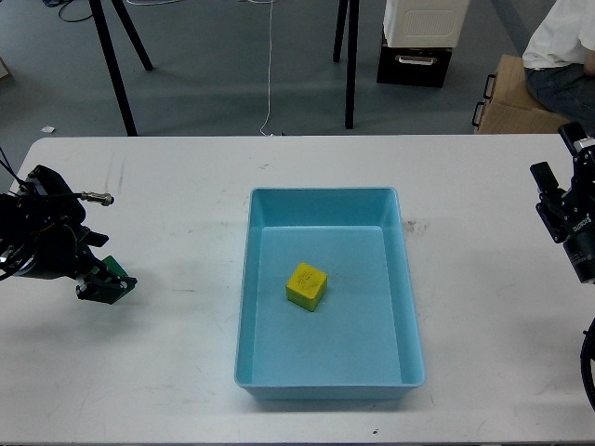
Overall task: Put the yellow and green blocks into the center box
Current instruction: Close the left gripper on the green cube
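The light blue tray lies in the middle of the white table. The yellow block sits inside it, slightly left of centre. The dark green block is at the far left of the table, between the fingertips of my left gripper, which is shut on it at about table height, well left of the tray. My right gripper is at the right edge of the view, above the table and clear of the tray. It is dark and partly cut off, so its fingers cannot be told apart.
The table's far edge runs along the top, with black stand legs, a hanging cable, boxes and a seated person on the floor behind it. Bare tabletop lies between each gripper and the tray.
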Controlling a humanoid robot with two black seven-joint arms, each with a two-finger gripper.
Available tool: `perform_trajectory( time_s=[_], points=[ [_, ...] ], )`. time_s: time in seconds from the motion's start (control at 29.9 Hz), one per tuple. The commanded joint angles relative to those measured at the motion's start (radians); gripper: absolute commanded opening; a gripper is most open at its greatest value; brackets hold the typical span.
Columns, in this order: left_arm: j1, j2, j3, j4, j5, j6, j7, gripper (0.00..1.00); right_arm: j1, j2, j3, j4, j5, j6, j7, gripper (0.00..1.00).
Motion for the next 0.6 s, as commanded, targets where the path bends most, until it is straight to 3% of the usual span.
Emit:
perform_trajectory(
  time_s=[0.0, 0.57],
  points=[
    [0.001, -0.013, 0.018, 0.048, 0.0, 0.005, 0.0, 1.0, -0.002, 0.003, 0.0, -0.002, 0.0, 0.0, -0.001, 0.99],
    [0.009, -0.085, 0.082, 0.171, 0.0, 0.022, 0.0, 0.96, -0.018, 0.01, 0.003, -0.003, 0.0, -0.011, 0.001, 0.99]
  ],
)
